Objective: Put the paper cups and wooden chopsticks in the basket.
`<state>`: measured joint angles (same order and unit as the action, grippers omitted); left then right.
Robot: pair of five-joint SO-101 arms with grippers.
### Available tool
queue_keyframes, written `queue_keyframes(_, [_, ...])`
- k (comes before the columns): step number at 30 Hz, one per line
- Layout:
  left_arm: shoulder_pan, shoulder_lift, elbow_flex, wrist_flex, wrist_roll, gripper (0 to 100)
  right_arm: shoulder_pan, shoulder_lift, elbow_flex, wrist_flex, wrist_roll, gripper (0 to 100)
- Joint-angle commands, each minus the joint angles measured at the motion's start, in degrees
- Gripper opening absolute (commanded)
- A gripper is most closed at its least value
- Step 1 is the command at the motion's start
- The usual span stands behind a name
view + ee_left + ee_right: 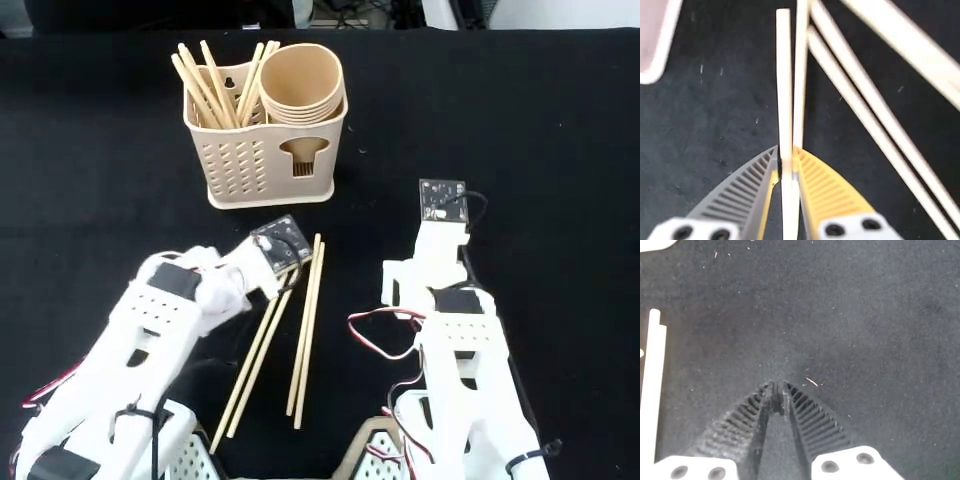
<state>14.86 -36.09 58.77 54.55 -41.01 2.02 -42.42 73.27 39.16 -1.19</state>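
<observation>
Robotics lab bench: black-clothed table, 2 white arms.

The high camera is looking steeply down over the whole table. Each wrist camera is facing down close above it, catching chopsticks the high view is also showing.

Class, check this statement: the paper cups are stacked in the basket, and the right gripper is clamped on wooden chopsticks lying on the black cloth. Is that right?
No. The left gripper is clamped on the wooden chopsticks, as the left wrist view shows; the right gripper is shut on nothing. The paper cups are indeed stacked in the basket.
</observation>
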Motion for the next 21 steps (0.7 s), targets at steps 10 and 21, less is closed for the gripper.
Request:
queue_keyframes(10, [0.7,9.5,-6.4,-6.3,1.8,14,0.2,-1.6,-0.2,-1.0,-0.1,1.5])
queue_keyframes(21, [-5.0,16.1,-9.1,-1.9,0.6,16,0.2,-1.8,-0.2,-1.0,-0.1,1.5])
